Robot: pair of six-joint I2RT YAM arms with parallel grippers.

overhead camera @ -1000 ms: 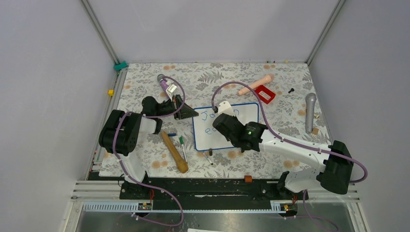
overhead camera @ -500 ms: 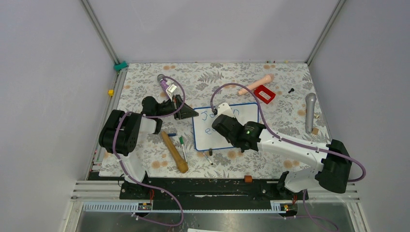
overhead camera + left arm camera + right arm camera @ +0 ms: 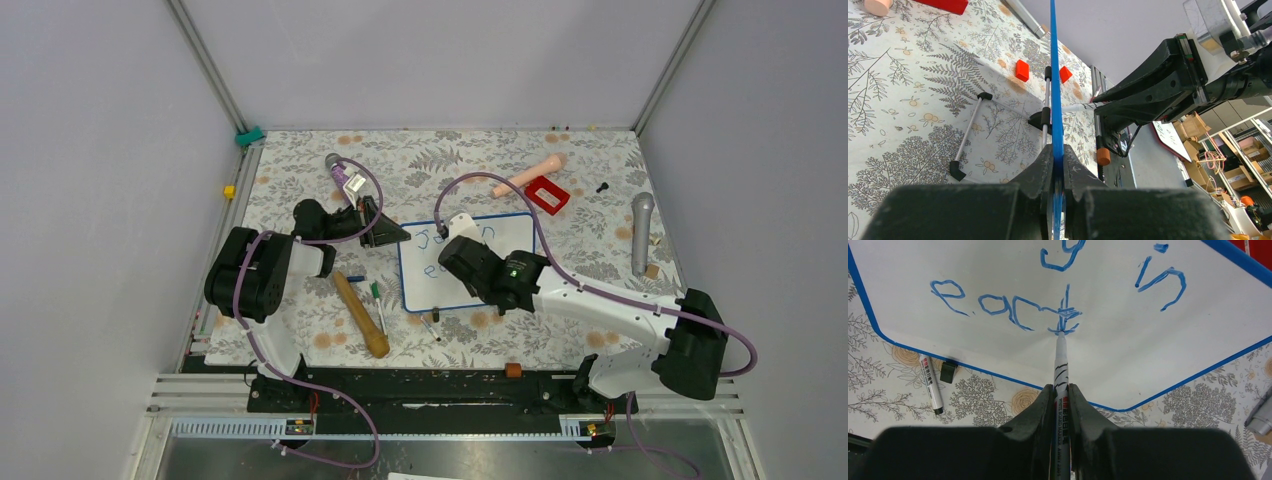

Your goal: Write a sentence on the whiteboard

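Note:
The whiteboard lies mid-table, white with a thin blue frame. My left gripper is shut on its left edge; in the left wrist view the blue frame runs up from between my clamped jaws. My right gripper hovers over the board, shut on a whiteboard marker. The marker's tip touches the board at the last letter of the second line. The sentence reads "Joy in" above and "eac" plus a part-formed letter below.
A second marker and a black board foot lie by the board's near edge. A wooden pestle and green pen lie left of the board. A red box, pink cylinder and microphone lie at the back right.
My right gripper has shifted slightly left and away from the base with the marker on the board. The left arm and the board have not moved.

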